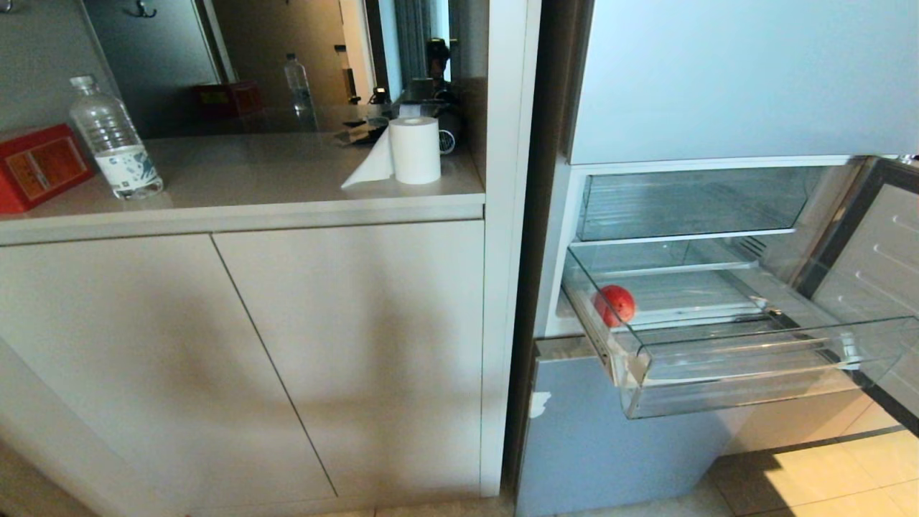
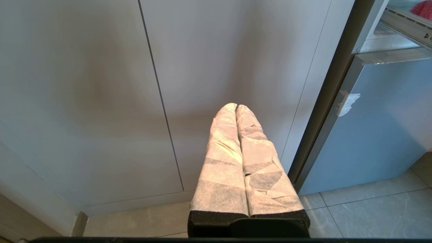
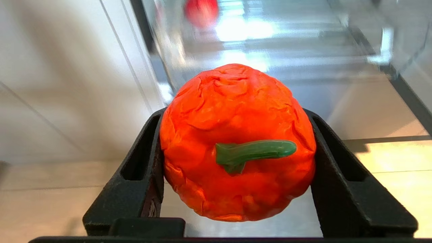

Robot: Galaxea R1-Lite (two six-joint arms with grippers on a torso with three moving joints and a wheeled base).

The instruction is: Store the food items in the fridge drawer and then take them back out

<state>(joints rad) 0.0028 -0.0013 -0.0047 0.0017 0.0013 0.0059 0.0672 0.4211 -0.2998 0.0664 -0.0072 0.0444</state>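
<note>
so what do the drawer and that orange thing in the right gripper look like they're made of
The drawer looks like clear hard plastic: glossy, see-through, with a ribbed base, and the red apple shows through its wall. The orange fruit, held in the right gripper, looks like moulded clay or soft plastic: creased matte skin and a smooth green stem, probably a fake.

The apple [image 1: 614, 305] in the clear, ribbed drawer [image 1: 747, 373] is red. The fridge [image 1: 718, 79] is pale blue-grey, with a white scuff on its lower door. The right hand [image 3: 236, 141] is black and grips an orange-red wrinkled fruit [image 3: 236, 111] with a green stem. The left hand [image 2: 236, 109] wears mottled white-grey wrapping over black. Cabinet doors [image 1: 237, 359] are beige, the tabletop [image 1: 251, 187] beige-grey, the box [image 1: 39, 166] red, the paper roll [image 1: 414, 149] white.
</note>
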